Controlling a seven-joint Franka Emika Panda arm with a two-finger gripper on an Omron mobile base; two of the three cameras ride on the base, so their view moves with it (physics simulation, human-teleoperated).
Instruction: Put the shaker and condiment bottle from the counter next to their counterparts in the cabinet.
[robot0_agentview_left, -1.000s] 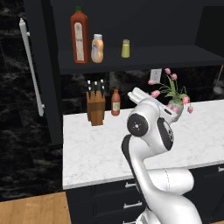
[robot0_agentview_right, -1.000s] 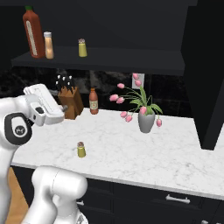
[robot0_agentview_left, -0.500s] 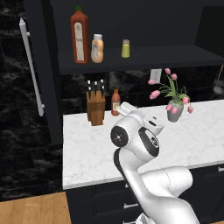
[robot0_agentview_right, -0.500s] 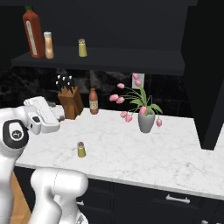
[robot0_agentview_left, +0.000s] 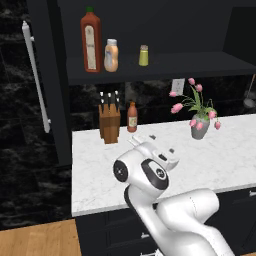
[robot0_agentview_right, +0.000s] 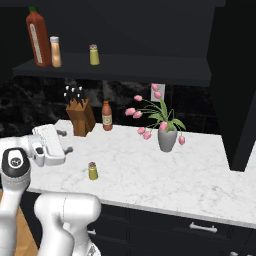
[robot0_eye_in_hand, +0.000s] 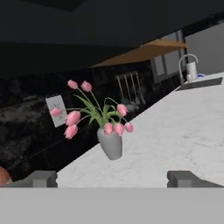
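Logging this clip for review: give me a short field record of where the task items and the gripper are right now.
shaker: upright on the counter, untouched
condiment bottle: on the cabinet shelf, beside the tall red bottle
twin shaker: on the same shelf, right of the condiment bottle
gripper: open, empty, facing the tulip vase
left to do: shaker not yet shelved

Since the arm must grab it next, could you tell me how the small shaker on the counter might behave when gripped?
The shaker is tiny and cylindrical, so probably light and rigid. Upright now, it could tip and roll if nudged off-centre.
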